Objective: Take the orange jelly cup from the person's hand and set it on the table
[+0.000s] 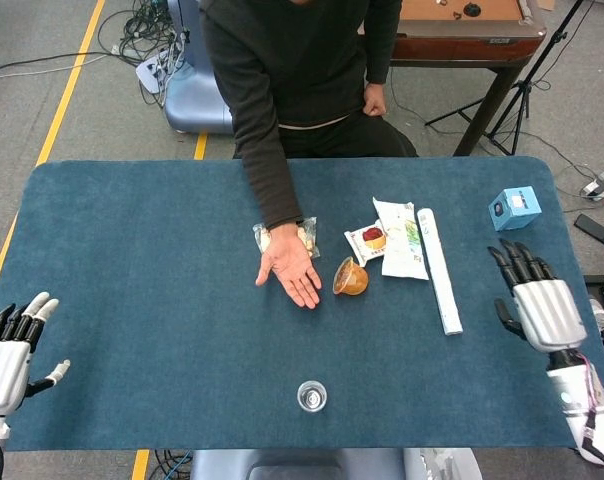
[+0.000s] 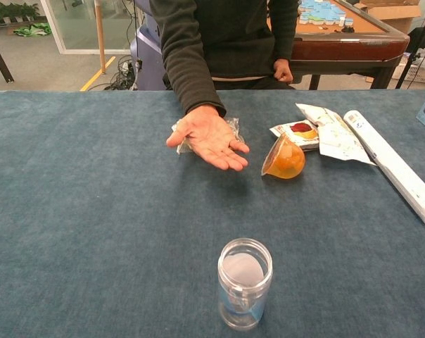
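Note:
The orange jelly cup (image 1: 350, 277) (image 2: 284, 158) lies tipped on its side on the blue table, just right of the person's hand (image 1: 290, 271) (image 2: 211, 137), which rests palm up and holds nothing. My right hand (image 1: 538, 301) hovers at the table's right edge, far from the cup, fingers spread and holding nothing. At the front left corner my left hand (image 1: 10, 341) is open with nothing in it. Neither hand shows in the chest view.
A clear plastic jar (image 1: 311, 396) (image 2: 245, 282) stands near the front edge. Beside the cup lie a small red-topped snack packet (image 1: 367, 240), a white wrapper (image 1: 403, 240) and a rolled white tube (image 1: 438, 272). A wrapped snack (image 1: 285, 235) sits behind the person's hand; a blue box (image 1: 515, 208) at the far right.

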You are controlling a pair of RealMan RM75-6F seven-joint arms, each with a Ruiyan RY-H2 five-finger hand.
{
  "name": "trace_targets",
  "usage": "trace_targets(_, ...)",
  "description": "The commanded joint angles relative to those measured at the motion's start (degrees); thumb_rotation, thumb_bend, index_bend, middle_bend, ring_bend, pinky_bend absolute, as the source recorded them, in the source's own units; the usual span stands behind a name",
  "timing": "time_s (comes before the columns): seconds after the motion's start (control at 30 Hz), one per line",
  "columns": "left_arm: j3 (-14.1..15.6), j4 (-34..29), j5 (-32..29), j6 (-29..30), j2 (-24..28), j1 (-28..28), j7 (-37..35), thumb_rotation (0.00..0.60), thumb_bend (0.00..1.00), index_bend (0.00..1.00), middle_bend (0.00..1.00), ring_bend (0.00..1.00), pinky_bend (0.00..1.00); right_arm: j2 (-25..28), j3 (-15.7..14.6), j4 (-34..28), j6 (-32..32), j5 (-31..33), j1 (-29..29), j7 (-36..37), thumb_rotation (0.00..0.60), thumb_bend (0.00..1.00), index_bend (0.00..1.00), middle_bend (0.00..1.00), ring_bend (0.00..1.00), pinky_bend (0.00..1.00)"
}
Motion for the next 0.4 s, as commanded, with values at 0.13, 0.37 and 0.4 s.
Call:
trace_targets(0.13, 0.02, -0.52, 0.33, -0.25, -0.14, -0.36, 0.57, 0.600, 0.21, 0.11, 0.07, 0.09, 0.03, 1.25, -1.81, -0.16, 6.64, -2.69, -6.92, 1.62, 0.600, 0.44, 0.00, 0.03, 0.00, 0.19)
trace_targets(0.37, -0.05, -0.87, 0.30, -0.60, -0.31, -0.71, 1.06, 0.600, 0.21, 0.11, 0.07, 0.09, 0.03, 0.98, -1.17, 0.25, 6.29, -3.33, -8.50, 2.27, 0.600, 0.44, 0.00, 0.03, 0.00, 0.19)
trace_targets(0.4, 0.00, -0.90, 0.32, -0.73, -0.35, -0.78, 1.11, 0.600, 0.21, 0.11, 0.07, 0.09, 0.03, 0.70, -1.05, 0.49, 6.03, -3.32, -8.61, 2.51, 0.600, 0.44, 0.00, 0.03, 0.00, 0.19)
